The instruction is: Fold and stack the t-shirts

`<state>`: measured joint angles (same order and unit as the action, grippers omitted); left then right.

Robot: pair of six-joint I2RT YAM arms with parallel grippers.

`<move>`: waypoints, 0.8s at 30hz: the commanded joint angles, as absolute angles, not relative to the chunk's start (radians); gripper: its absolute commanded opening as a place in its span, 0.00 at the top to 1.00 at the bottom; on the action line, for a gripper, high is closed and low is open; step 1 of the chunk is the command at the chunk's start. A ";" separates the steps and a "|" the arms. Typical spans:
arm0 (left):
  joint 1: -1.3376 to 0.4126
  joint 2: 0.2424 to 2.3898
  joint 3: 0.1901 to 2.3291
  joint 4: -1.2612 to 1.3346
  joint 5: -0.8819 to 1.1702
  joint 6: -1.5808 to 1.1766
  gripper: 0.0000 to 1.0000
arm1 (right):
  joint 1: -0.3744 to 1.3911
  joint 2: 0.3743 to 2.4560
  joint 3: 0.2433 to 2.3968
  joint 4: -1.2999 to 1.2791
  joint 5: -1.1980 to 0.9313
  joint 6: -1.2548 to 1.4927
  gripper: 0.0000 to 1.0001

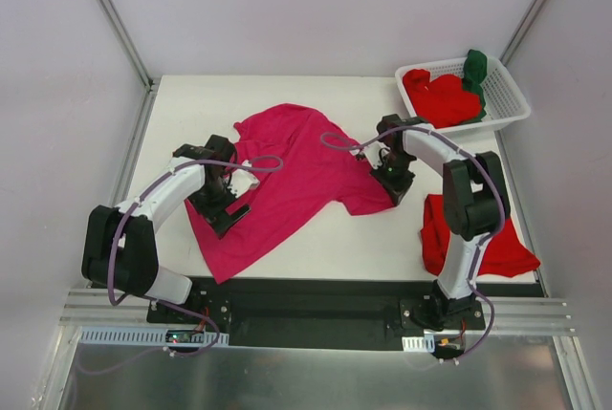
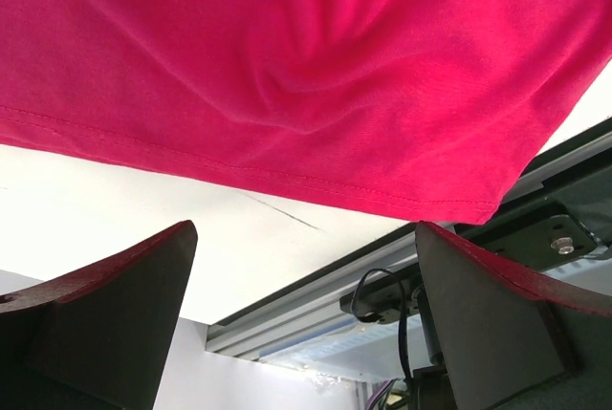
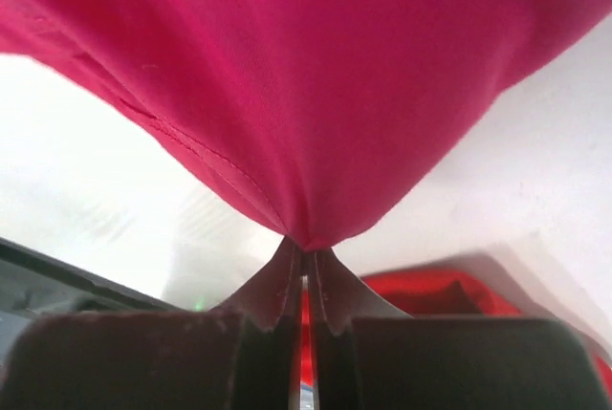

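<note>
1. Pink shirt point(image 1: 287, 176) lies spread and rumpled mid-tabletop point(image 1: 363, 238).
2. Right tool point(image 3: 306, 255) is clenched on the shirt's sleeve-side edge, with cloth bunched at its tips.
3. Left tool point(image 2: 304, 228) gapes wide by the hem, grasping nothing.
4. Red shirt point(image 1: 512, 249) is partly hidden behind the right arm point(image 1: 469, 200).
5. Basket point(image 1: 512, 95) holds a second red shirt point(image 1: 442, 97) and a green shirt point(image 1: 475, 71). They are heaped, and their shapes are hard to make out.

White slotted basket point(image 1: 510, 95) at table's point(image 1: 191, 109) far right corner; metal rail point(image 1: 316, 324) along near edge.
</note>
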<state>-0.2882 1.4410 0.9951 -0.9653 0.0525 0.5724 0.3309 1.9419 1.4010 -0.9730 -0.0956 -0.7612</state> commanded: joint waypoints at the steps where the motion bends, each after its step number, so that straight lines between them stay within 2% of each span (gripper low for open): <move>1: -0.296 1.448 1.028 -0.982 0.080 0.584 0.01 | 0.327 1.848 1.370 -1.063 -0.055 -0.816 0.99; 13: -0.298 1.420 1.012 -0.974 0.064 0.598 0.01 | 0.347 1.805 1.286 -1.252 -0.021 -0.925 0.99; 24: -0.296 1.390 0.994 -0.969 0.051 0.612 0.01 | 0.396 1.871 1.229 -1.499 -0.196 -1.078 0.99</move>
<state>-0.2890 1.4300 1.0027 -0.9531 0.0509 0.5907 0.3870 1.8549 1.2354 -1.2678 -0.1036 -0.9863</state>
